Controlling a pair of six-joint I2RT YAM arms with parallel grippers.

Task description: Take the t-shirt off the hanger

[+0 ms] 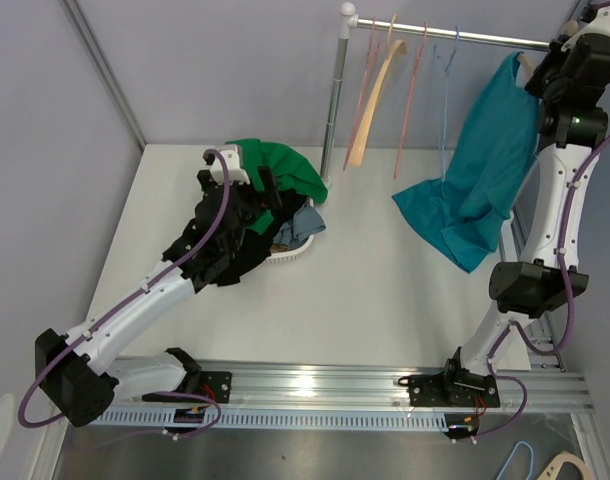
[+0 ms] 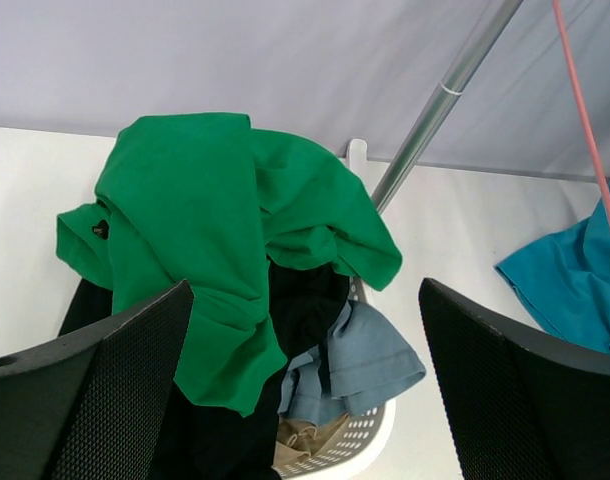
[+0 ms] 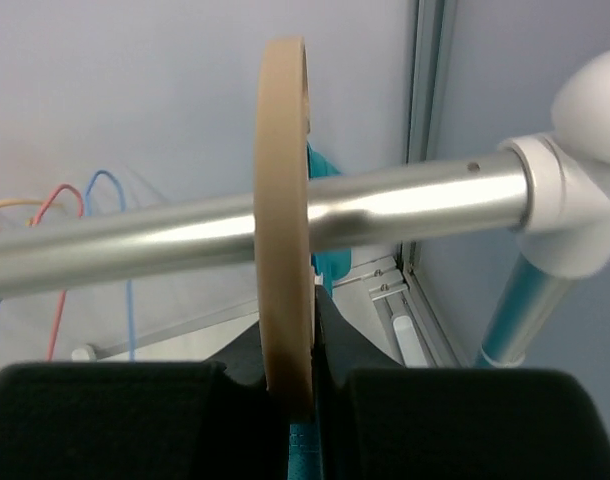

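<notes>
Pale grey-lilac walls (image 1: 225, 60) are enclosing a white bench (image 1: 365, 310) on the far and left sides, a metal strut (image 1: 103, 72) running up their corner; light is glinting off the near aluminium rail (image 1: 325, 383).

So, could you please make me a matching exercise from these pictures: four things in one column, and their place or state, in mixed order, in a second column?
Column A
1. teal t-shirt
2. green shirt
3. tan hanger hook
4. left gripper

Column B
a. open, above the laundry basket
b. over the rail, held in the right gripper
c. heaped on the basket
d. hanging at the rail's right end

Pairs: 1-d, 2-c, 3-b, 4-a
</notes>
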